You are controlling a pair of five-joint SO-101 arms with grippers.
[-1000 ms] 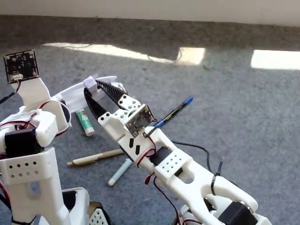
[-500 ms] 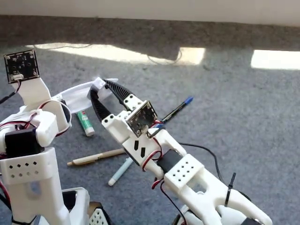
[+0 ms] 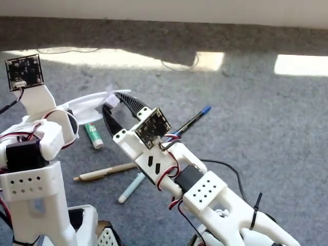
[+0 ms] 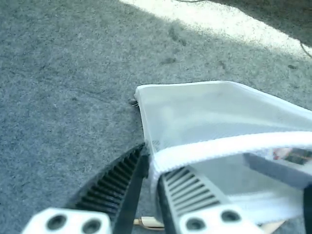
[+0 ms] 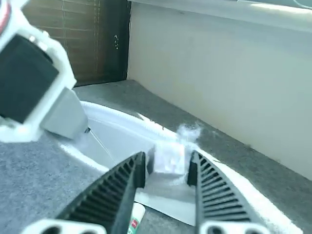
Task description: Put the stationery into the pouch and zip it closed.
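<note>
The white pouch (image 3: 89, 104) is held open above the grey carpet; my left gripper (image 4: 152, 163) is shut on its rim (image 4: 219, 146). My right gripper (image 3: 111, 101) hovers over the pouch mouth (image 5: 112, 129), opening around the pouch's small white tab (image 5: 168, 161) (image 3: 110, 97). On the carpet near the arms lie a green-capped glue stick (image 3: 93, 134), a beige pen (image 3: 102, 171), a light blue marker (image 3: 130, 188) and a blue-capped pen (image 3: 193, 120), which is partly hidden by my right arm.
My left arm (image 3: 36, 148) stands at the near left, its gripper body (image 5: 63, 114) close beside the pouch opening. A pale wall (image 5: 234, 73) runs behind the carpet. Bare carpet (image 3: 266, 133) stretches to the right.
My right gripper has moved slightly to the right and begun to open. The pouch's raised rim has shifted slightly. The left arm has kept still.
</note>
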